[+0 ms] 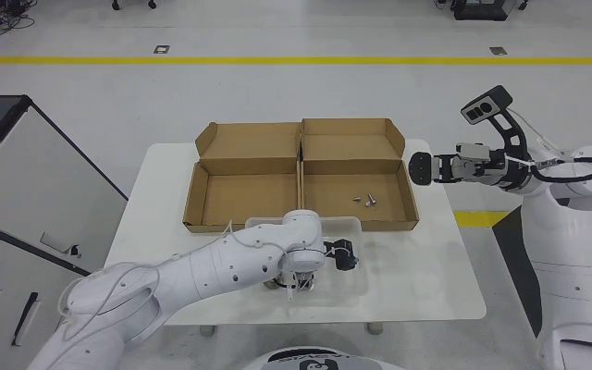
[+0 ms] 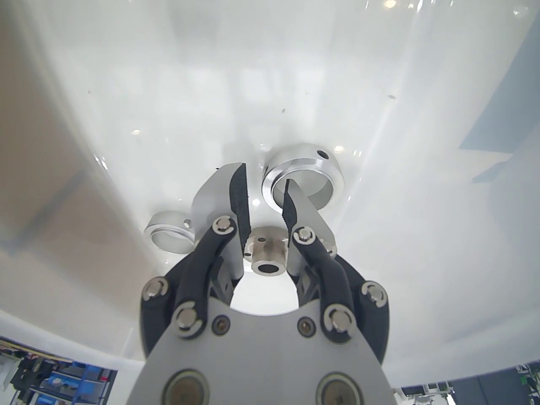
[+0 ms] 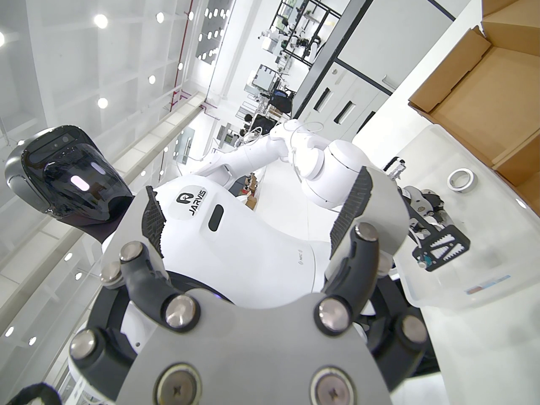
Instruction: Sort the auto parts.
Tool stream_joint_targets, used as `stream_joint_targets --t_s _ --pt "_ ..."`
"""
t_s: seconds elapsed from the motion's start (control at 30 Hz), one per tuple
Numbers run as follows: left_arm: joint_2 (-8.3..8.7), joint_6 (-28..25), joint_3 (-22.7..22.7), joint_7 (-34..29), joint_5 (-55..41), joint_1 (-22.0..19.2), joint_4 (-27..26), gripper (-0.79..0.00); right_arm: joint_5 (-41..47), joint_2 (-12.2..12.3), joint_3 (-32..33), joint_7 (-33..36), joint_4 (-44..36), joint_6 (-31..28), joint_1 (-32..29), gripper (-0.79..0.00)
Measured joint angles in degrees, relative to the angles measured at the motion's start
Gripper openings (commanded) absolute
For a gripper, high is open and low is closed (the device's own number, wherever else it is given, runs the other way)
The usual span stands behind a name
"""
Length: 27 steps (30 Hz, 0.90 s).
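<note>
**Left wrist view: fingers straddle a ring's wall, no clamp yet**

Left wrist view puts the left gripper [image 2: 262,174] low inside the clear bin [image 1: 344,223], which sits at the near side of the bench [image 1: 435,277]. Its fingers [image 2: 239,195] are parted. One tip hangs inside the large ring [image 2: 320,162] and the other just outside it, so the ring's wall stands in the gap. I judge that placement is deliberate: a thin-walled ring lying flat is easiest to take by pinching its rim. As far as I can tell the pads have not closed on it.

A small hub [image 2: 266,257] shows through the gap nearer the palm. It looks to lie on the bin floor, though I cannot rule out contact with the fingers. A second ring [image 2: 168,236] lies just beside the gripper.

Behind the bin, two open cardboard boxes stand side by side. The left box [image 1: 245,199] shows nothing inside, while the right box [image 1: 388,208] holds a few small fasteners [image 1: 365,197]. I take it each box collects one kind of part.

The right gripper [image 1: 418,168] hangs beside the right box with its fingers spread and nothing between them, probably parked out of the left arm's way.
</note>
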Motion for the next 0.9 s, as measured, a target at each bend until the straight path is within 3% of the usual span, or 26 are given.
stream_joint_targets --t_s 0.67,0.77,0.8,0.9 --pt "-0.53 0.07 0.84 -0.51 0.46 0.08 0.59 -0.622 0.0 0.0 0.0 0.0 0.0 0.0 0.0 0.0" --pt "-0.81 0.1 0.83 -0.54 0.79 0.25 0.94 -0.665 0.0 0.0 0.0 0.0 0.0 0.0 0.0 0.0" --pt "-0.89 0.1 0.83 -0.55 0.85 0.28 1.05 -0.785 0.0 0.0 0.0 0.0 0.0 0.0 0.0 0.0" --pt "-1.16 0.2 0.83 -0.65 1.06 0.36 1.48 -0.785 0.0 0.0 0.0 0.0 0.0 0.0 0.0 0.0"
